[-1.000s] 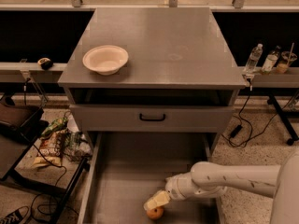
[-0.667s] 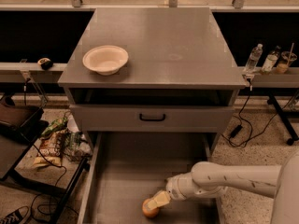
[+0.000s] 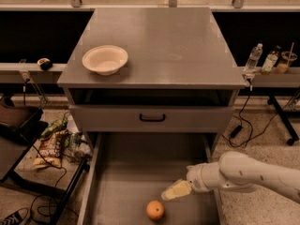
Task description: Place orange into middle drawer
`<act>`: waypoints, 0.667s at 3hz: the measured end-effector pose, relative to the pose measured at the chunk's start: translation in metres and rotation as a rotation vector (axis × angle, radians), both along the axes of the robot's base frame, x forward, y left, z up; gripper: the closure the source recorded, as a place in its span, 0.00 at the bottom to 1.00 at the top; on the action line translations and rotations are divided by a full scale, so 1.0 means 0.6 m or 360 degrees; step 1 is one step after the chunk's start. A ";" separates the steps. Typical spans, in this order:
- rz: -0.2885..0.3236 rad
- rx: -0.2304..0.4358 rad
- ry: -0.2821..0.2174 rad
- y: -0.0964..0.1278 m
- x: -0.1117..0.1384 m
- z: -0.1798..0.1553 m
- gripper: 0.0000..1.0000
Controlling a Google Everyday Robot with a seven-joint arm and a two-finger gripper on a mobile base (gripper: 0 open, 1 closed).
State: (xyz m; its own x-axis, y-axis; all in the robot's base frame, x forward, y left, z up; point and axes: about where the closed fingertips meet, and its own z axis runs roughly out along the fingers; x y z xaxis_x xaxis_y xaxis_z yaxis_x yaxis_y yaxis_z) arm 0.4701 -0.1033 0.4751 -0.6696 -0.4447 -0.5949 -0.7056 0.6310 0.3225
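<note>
The small round orange fruit (image 3: 155, 210) lies in the large grey metal drawer (image 3: 122, 182) just below-left of, not touching, the pincer (image 3: 174, 191), whose open-or-closed state I cannot tell.

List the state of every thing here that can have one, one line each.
middle drawer: pulled open, with only the orange in it.
orange: lying loose on the drawer floor, not held.
drawer front with black handle: shut.
white bowl: upright, empty, on the cabinet top.
pincer: inside the open drawer, up and right of the orange, apart from it.
</note>
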 end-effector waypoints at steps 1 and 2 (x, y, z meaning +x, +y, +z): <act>-0.0031 -0.0034 -0.0069 -0.049 0.013 0.100 0.00; -0.0056 -0.0214 -0.0143 -0.091 0.030 0.223 0.00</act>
State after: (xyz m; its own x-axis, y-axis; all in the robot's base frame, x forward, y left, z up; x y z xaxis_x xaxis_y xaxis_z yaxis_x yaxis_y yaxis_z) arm 0.4880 -0.1577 0.6091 -0.6327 -0.5018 -0.5898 -0.7047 0.6889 0.1698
